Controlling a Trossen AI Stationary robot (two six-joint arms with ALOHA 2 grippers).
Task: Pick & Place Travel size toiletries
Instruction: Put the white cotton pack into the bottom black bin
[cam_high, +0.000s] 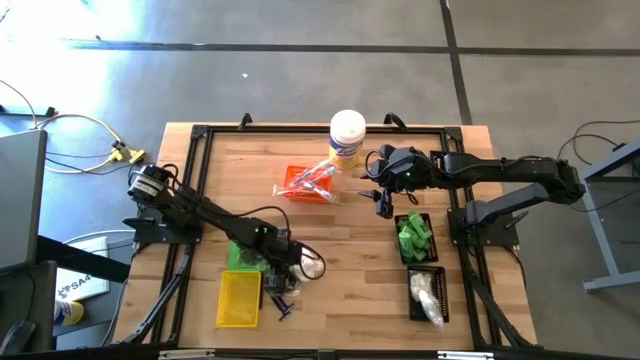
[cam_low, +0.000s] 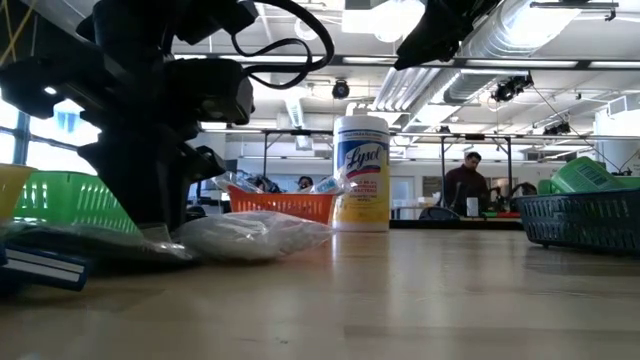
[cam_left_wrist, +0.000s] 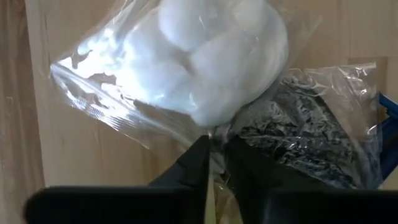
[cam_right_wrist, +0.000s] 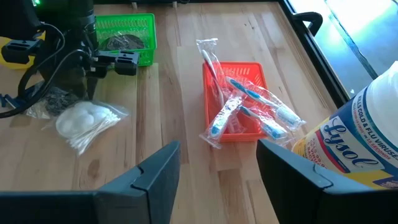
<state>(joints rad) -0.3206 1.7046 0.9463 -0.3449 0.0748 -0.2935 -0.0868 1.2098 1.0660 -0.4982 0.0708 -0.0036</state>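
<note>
Left gripper (cam_left_wrist: 214, 163): pinching the crinkled edge of the clear bag of cotton balls (cam_left_wrist: 205, 53), lower centre of the high view.
Cotton bag: lying on the wood table (cam_high: 360, 290), fluffy white lumps inside.
Right gripper (cam_right_wrist: 217, 165): hovering open, right of centre, near the white canister (cam_high: 347, 135).
Orange mesh tray (cam_right_wrist: 245, 99): holding clear-wrapped toothbrushes (cam_right_wrist: 249, 102).

Clear bag of white cotton balls (cam_left_wrist: 205, 59) flat on the wood, its edge overlapping a crinkled dark-filled bag (cam_left_wrist: 305, 134).
</note>
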